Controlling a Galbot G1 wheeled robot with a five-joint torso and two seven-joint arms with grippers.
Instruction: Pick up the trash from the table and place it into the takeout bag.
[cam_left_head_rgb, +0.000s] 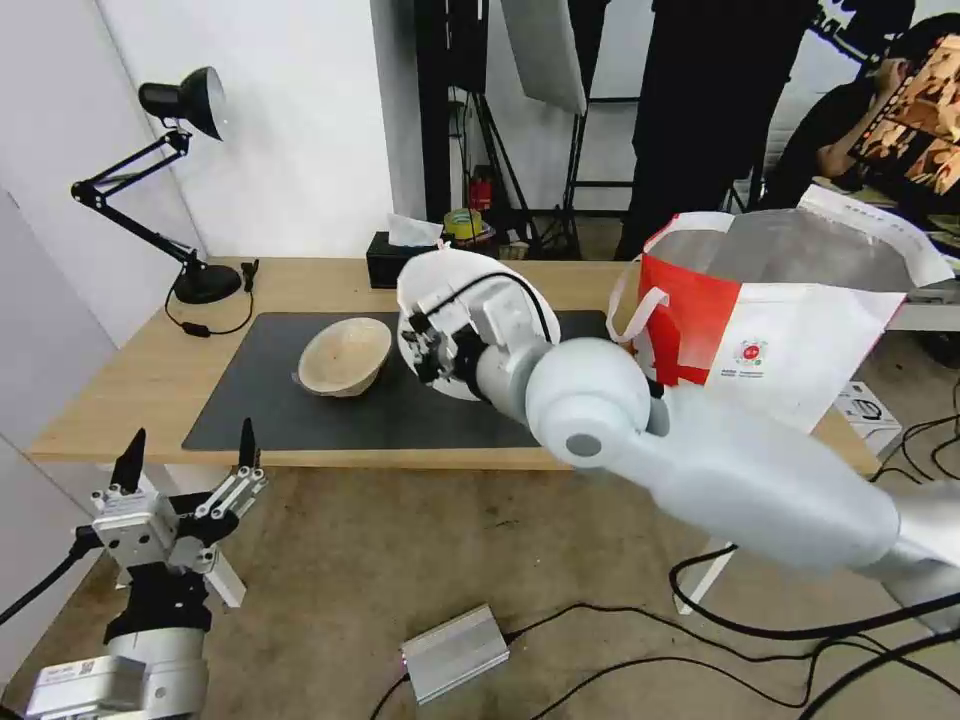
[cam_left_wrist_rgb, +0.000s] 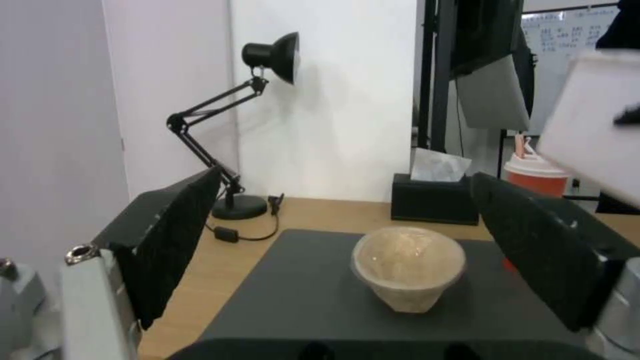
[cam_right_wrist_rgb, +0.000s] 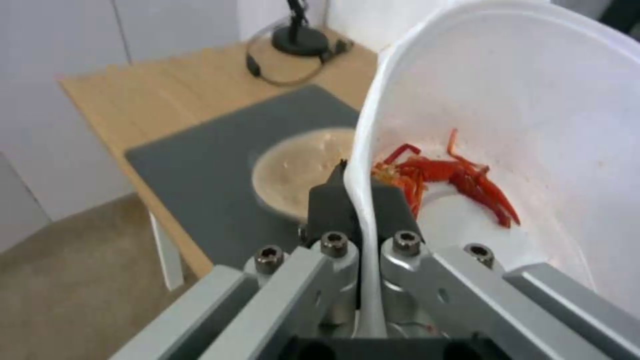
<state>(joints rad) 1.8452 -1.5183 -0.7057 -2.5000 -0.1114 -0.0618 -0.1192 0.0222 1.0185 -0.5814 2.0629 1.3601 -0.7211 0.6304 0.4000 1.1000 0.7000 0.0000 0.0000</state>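
Right tool (cam_right_wrist_rgb: 360, 200) pinches the rim of the white bowl (cam_right_wrist_rgb: 533, 125), one finger inside and one outside. It holds the bowl up over the mat (cam_left_head_rgb: 330, 410), tipped on its side. Red crayfish bits (cam_right_wrist_rgb: 460, 175) sit low inside, close to the fingers.

Left tool (cam_left_head_rgb: 185, 470) is held up in front of the surface (cam_left_head_rgb: 130, 380), wide open and holding nothing.

On the mat sits the beige bowl (cam_left_head_rgb: 345, 355), tipped a little. Far back, next to the tissue box (cam_left_wrist_rgb: 433, 202), is the red cup (cam_left_wrist_rgb: 537, 177). At the right end stands the bag (cam_left_head_rgb: 770, 320), with its mouth open.

What could go wrong? The grip is only on a thin edge, so the bowl could slip or swing. Because it is tipped so much, the crayfish bits could fall out on the way. It is wide too, and could bump the bag's rim or straps and push the bag over.
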